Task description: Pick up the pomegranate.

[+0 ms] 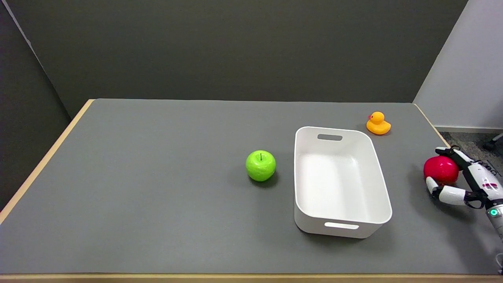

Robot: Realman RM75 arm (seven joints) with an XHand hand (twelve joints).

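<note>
Grey table (157, 204) — right hand (461, 182) cups the red pomegranate (440, 169), fingers wrapped around it.

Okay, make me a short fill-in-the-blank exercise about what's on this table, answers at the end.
1. The apple left of the white bin is ____ in colour.
2. The robot hand has its fingers around the ____.
3. The yellow duck sits beyond the bin's far ____ corner.
4. Inside, the bin holds ____.

Answers: green; pomegranate; right; nothing
</note>
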